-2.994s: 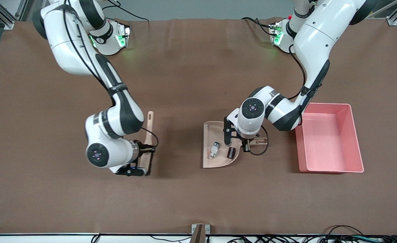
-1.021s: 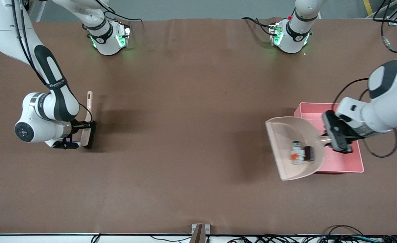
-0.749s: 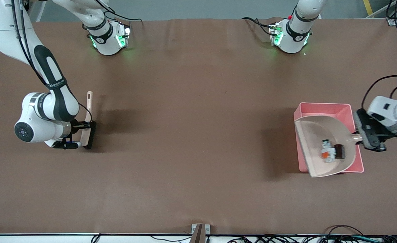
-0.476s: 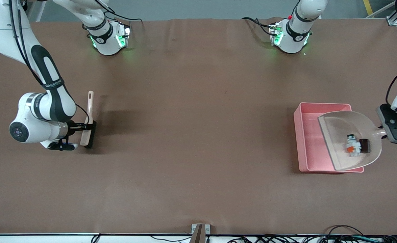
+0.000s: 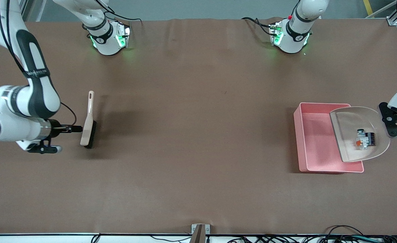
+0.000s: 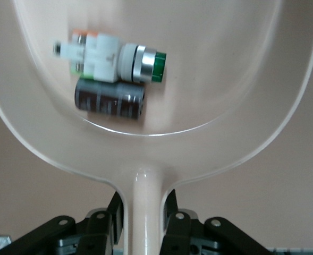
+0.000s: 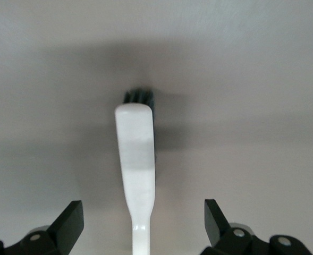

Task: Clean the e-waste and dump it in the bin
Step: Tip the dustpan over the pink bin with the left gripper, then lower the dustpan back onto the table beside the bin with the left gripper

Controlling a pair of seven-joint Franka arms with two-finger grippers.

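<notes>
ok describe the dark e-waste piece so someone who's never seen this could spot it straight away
Find the pink bin at the left arm's end of the table; the left hand holds a beige dustpan over it by the handle. Two small parts lie side by side in the pan. The dark maroon-black block has pale printed markings and is cylindrical, unlike the white-grey component with its bright green end.

the counter (image 5: 198,135) is bare brown cloth across its whole middle, so a pincer has lots of room to pass there. the brush (image 5: 89,122) lies toward the right arm's end, with the right pincer (image 5: 60,138) spread wide just beside it. toward the left arm's end the pink bin (image 5: 315,141) sits on the counter. the dustpan (image 5: 350,125) hangs over part of the bin, held up by the left pincer (image 5: 396,126), and blocks that part from above.
</notes>
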